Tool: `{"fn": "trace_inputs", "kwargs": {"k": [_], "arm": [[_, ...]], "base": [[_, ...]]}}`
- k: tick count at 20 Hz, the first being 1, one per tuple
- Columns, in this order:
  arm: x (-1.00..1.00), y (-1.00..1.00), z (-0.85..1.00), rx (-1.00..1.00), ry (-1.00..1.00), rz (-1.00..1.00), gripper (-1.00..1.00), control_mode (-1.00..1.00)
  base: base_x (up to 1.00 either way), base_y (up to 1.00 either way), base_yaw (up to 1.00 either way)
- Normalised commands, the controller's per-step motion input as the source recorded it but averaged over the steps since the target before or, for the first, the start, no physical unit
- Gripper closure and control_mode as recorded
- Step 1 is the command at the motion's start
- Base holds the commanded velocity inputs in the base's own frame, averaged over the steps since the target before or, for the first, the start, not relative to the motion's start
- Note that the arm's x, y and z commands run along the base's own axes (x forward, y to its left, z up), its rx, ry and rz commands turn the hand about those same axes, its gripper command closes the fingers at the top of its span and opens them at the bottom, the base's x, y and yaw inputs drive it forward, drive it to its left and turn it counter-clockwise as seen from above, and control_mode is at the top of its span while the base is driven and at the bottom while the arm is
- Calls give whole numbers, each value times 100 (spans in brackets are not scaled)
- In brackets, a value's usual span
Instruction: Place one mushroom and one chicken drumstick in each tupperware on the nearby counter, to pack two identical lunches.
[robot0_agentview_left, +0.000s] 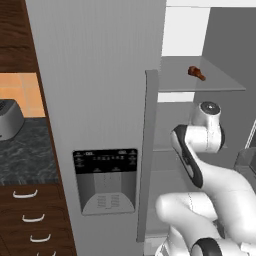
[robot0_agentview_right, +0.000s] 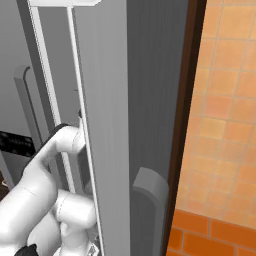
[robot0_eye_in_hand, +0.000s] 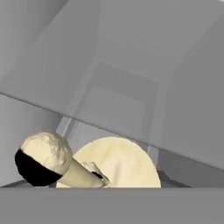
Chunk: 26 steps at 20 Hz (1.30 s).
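Beige fills the lower left of the hand view: a mushroom, cap and stem, sits right up against the camera inside a grey fridge compartment. We cannot make out the claw's tips there, so we cannot tell whether it is open, closing or gripping the mushroom. In the left base view our arm reaches past the open fridge door into the shelves at the right of the frame, and a reddish-brown drumstick lies on the glass shelf at upper right. The counter shows at the left edge. We see no tupperware, so we judge the packing barely begun, with nearly everything left to fetch.
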Motion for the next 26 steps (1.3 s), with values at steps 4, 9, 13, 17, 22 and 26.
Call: {"fn": "trace_inputs", "kwargs": {"k": [4, 9, 13, 17, 22, 26], "arm": [[-100, 0, 69, -5, 6, -17, 100, -100], [-100, 0, 62, -3, -2, -9, 100, -100], [-97, 0, 61, -3, -9, -1, 100, -100], [-41, 0, 27, -3, -5, 0, 100, 100], [0, 0, 0, 0, 0, 0, 100, 100], [0, 0, 0, 0, 0, 0, 100, 100]], "base": [[0, 0, 0], [0, 0, 0], [0, 0, 0], [-50, 3, 0], [-96, 71, 2], [-4, 100, 6]]}}
